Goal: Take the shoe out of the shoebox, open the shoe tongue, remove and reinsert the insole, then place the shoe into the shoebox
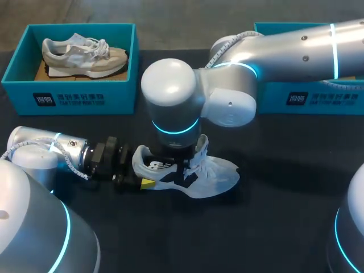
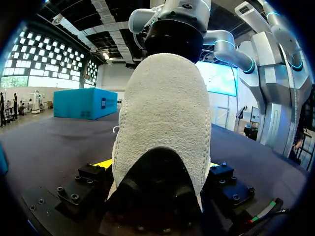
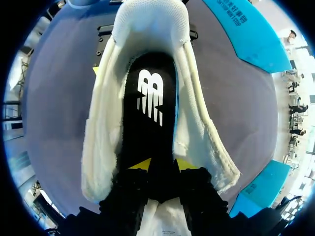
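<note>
Head view first: the white shoe [image 1: 196,176] sits on its sole out on the dark table [image 1: 273,227], not in either box. My left gripper [image 1: 142,173] comes in from the side and has the heel, with one yellow tip showing low against the sole. My right arm reaches across from the right and its wrist hangs straight over the shoe, so the right gripper [image 1: 181,162] is mostly hidden down in the opening. The left shoebox [image 1: 79,96] at the back holds a beige shoe [image 1: 85,56]. The right shoebox [image 1: 307,96] is partly behind the right arm.

Left wrist view: the shoe's heel [image 2: 162,123] fills the gap, with a yellow tip on each side pressed to it, so those jaws are clamped on the shoe.

Right wrist view: looking down into the shoe [image 3: 197,132], the black insole [image 3: 150,98] lies inside, and the right gripper [image 3: 160,166] has its two yellow tips at the insole's near end.
</note>
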Controlling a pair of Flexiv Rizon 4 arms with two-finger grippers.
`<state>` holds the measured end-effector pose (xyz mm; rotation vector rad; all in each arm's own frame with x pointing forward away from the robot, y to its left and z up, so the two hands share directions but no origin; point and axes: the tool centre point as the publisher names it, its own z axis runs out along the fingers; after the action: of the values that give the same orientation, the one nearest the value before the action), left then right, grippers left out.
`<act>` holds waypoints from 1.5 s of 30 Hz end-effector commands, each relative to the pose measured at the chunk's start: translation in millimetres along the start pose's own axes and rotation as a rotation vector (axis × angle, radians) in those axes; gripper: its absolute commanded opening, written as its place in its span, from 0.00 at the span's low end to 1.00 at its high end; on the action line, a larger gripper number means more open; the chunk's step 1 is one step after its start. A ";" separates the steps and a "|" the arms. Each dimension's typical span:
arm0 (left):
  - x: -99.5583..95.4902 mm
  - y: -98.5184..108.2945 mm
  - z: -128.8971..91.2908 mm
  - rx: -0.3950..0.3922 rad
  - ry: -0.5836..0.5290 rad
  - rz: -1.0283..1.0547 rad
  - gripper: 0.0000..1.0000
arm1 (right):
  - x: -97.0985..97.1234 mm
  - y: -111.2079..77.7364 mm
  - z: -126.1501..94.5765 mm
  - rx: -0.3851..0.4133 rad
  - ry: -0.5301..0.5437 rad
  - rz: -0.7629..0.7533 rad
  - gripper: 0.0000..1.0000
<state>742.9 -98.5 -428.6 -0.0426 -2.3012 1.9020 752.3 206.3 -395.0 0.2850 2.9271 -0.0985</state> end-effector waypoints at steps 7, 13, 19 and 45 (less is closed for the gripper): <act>-1.7 3.7 -0.2 0.000 -0.003 0.000 0.00 | -0.6 3.0 15.8 -0.014 0.038 -0.001 0.28; -1.7 3.7 -0.2 0.000 -0.003 0.000 0.00 | 4.4 3.6 30.7 -0.017 0.104 0.004 0.27; -1.7 3.7 -0.2 0.000 -0.003 0.000 0.00 | 12.6 4.1 41.3 -0.010 0.173 0.011 0.27; -1.7 3.7 -0.2 0.000 -0.003 0.000 0.00 | 52.4 10.9 53.3 0.009 0.399 -0.031 0.00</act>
<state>741.5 -97.5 -429.2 -0.0454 -2.3009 1.9013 726.3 214.7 -415.4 0.2952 3.3224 -0.0578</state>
